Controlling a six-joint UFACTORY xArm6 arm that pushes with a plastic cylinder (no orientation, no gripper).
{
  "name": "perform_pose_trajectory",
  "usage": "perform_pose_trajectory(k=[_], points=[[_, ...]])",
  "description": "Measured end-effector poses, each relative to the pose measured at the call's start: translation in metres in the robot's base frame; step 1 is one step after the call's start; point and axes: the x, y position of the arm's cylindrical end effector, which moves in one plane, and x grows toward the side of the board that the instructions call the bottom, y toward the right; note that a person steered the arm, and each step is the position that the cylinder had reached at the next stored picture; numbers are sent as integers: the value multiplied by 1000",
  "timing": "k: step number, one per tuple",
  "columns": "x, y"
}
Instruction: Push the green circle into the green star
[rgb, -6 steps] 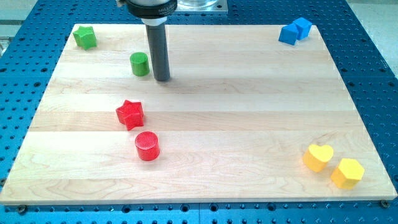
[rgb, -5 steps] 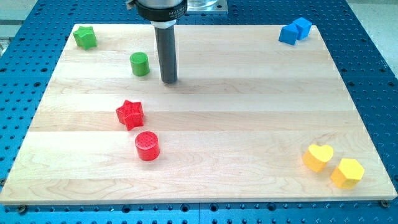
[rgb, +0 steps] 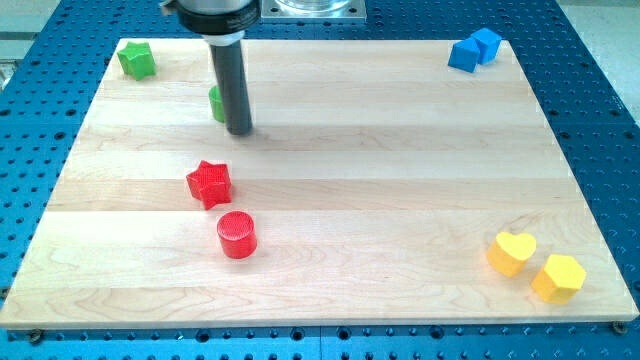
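Note:
The green circle (rgb: 214, 102) sits near the board's top left, mostly hidden behind my dark rod. My tip (rgb: 238, 130) rests on the board right against the circle's lower right side; contact looks likely but I cannot be sure. The green star (rgb: 137, 60) lies in the top left corner, up and to the left of the circle, well apart from it.
A red star (rgb: 209, 183) and a red circle (rgb: 237, 234) lie below my tip. Two blue blocks (rgb: 473, 49) sit at the top right corner. A yellow heart (rgb: 511, 252) and a yellow hexagon (rgb: 558, 277) sit at the bottom right.
My tip first moved slightly right, then swung left to the green circle's right side. The circle is now largely covered by the rod. The other blocks stayed put.

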Motion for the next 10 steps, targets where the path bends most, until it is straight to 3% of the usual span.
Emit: perform_pose_trajectory(k=[3, 5, 7, 8, 10], points=[[12, -29], [-7, 41], [-65, -126], [-67, -142], [13, -28]])
